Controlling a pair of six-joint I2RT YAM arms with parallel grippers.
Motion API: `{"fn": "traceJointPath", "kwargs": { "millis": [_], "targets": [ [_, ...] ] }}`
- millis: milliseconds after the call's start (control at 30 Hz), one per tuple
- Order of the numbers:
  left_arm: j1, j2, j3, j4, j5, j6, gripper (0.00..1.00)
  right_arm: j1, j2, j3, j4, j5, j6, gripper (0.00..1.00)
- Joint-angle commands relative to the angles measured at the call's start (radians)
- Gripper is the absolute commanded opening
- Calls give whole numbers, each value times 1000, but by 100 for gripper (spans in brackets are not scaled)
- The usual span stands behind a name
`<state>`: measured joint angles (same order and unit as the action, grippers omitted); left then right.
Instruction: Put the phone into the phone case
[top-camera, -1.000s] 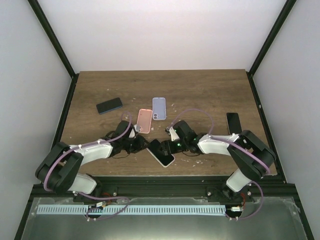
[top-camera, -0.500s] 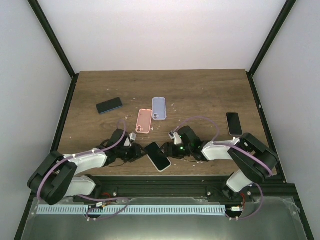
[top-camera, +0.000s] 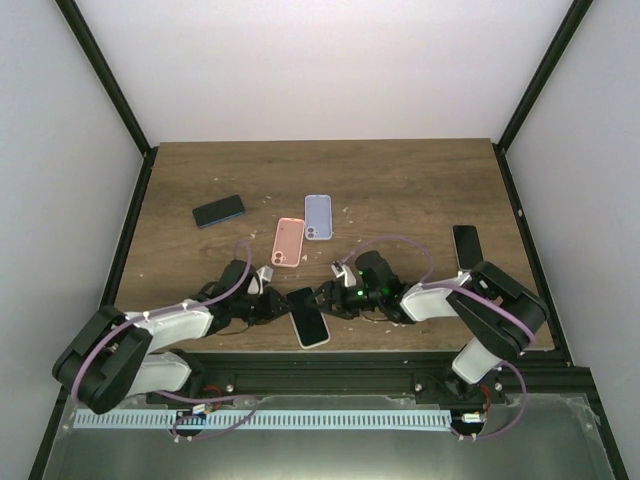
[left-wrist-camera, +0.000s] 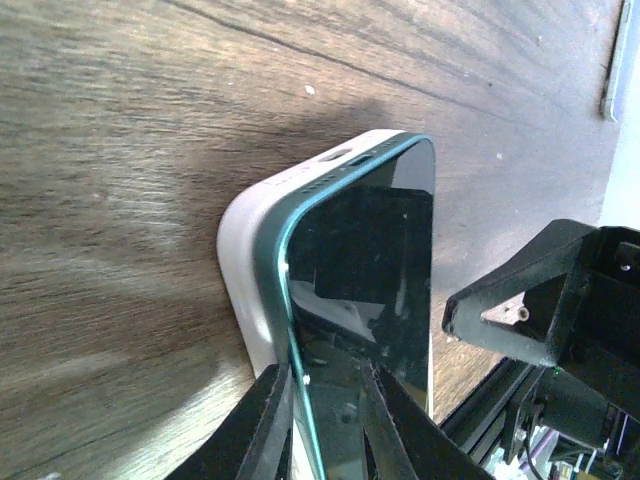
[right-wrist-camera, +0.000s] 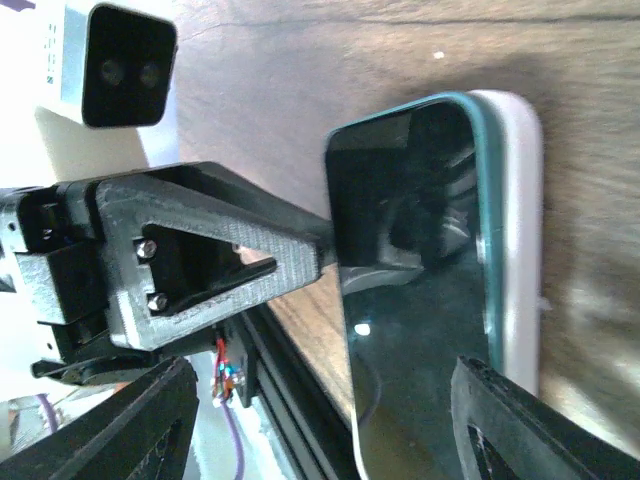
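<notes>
While pinching the phone (top-camera: 308, 318) by its left long edge in the left gripper (top-camera: 279, 305), one finger on the glass and the other against the white case (left-wrist-camera: 240, 270), swings it within the last second from a slant to more nearly square with the near edge of the table (top-camera: 420, 180), and draws it a little nearer and leftward. Keeps the right gripper (top-camera: 328, 298) low at the opposite side, fingers spread wide with the phone between them, clasping nothing. Shows in both wrist views a teal rim standing just proud of the case along one side and round a corner, so probably not pressed home there yet; cannot tell for certain. Reads as a re-squaring for a better push, not a finished job. Calls next for pressure on that raised edge. Risks levering the phone back out if the pinch tilts it.
</notes>
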<state>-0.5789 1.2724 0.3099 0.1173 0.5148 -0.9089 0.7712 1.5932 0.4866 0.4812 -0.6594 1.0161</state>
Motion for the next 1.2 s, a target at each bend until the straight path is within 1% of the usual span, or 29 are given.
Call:
{"fn": "traceJointPath", "kwargs": {
  "millis": [0, 167, 200, 333, 367, 433, 467, 533, 567, 667, 767, 900, 1067, 1133, 1167],
  "targets": [
    [-6, -38, -12, -2, -10, 23, 21, 16, -15, -2, 84, -55, 16, 70],
    [-7, -39, -29, -2, -7, 13, 21, 15, 3, -4, 85, -31, 21, 68],
    [-6, -40, -29, -14, -12, 15, 21, 16, -15, -6, 63, 17, 16, 67],
    [-7, -63, -37, -22, -13, 10, 21, 19, -137, 34, -223, 255, -84, 68],
    [-6, -69, -40, -14, -7, 2, 21, 19, -145, 48, -283, 287, -114, 68],
    [2, -76, -47, -12, 2, -8, 21, 21, -136, 60, -336, 293, -137, 68],
    [11, -80, -50, -13, 9, -8, 24, 26, -127, 61, -342, 287, -138, 69],
    [28, -91, -58, -4, 27, -9, 32, 50, -106, 69, -355, 299, -138, 71],
    [32, -97, -60, 2, 32, -11, 34, 63, -93, 78, -362, 312, -135, 72],
    [40, -94, -66, 3, 25, -17, 36, 105, -33, 108, -348, 318, -119, 73],
    [45, -65, -84, 37, 34, -28, 36, 138, 24, 135, -328, 332, -98, 72],
    [45, -29, -96, 72, 53, -29, 34, 166, 84, 159, -243, 289, -69, 72],
    [45, -16, -111, 92, 57, -28, 29, 169, 39, 111, -61, 262, 3, 70],
    [45, -20, -114, 93, 60, -29, 27, 169, 23, 97, 30, 229, 29, 70],
    [45, -22, -112, 85, 60, -26, 26, 169, 23, 100, 48, 200, 35, 69]
  ]
}}
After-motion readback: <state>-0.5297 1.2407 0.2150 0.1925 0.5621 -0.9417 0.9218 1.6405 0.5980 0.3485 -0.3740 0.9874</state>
